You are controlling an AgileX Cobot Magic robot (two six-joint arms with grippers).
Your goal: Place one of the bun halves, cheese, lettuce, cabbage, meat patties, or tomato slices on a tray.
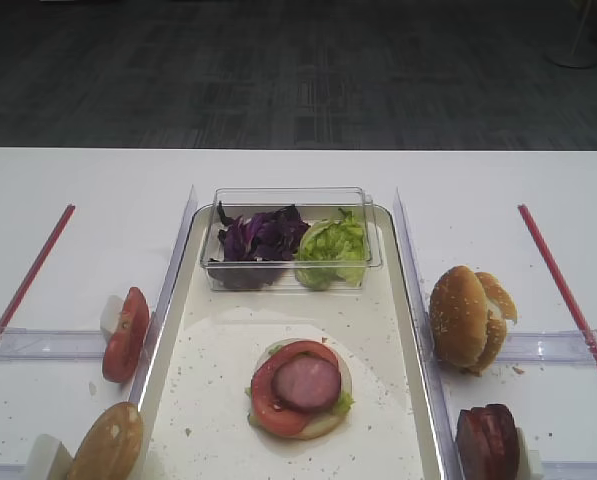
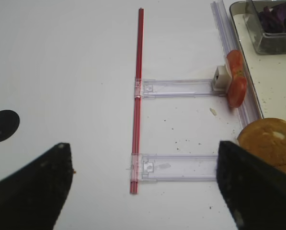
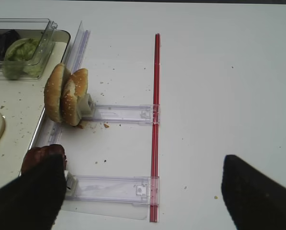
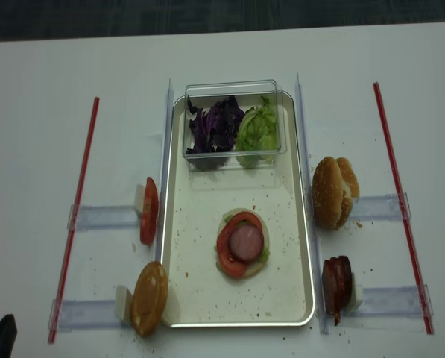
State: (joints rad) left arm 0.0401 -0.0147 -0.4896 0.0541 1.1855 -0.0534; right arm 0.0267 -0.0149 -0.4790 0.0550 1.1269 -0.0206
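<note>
1. Bun halves (image 1: 470,318) stand on edge just right of the tray (image 1: 408,400), leaning on a clear rack. Light, soft, crumbly; judged best taken across the crust edges, gently, or they dent.
2. Meat patties (image 1: 486,440) stand upright in the nearer right rack. Firmer, perhaps greasy; grip by the rims.
3. Stack (image 1: 300,388) on the tray: pale base, tomato, patty on top.
4. Tomato slices (image 1: 126,335) left of the tray; wet, slippery, floppy.
5. Right pincer (image 3: 138,191) spread wide, empty, over the surface near the patties.
6. Left pincer (image 2: 143,187) spread wide, empty.
</note>
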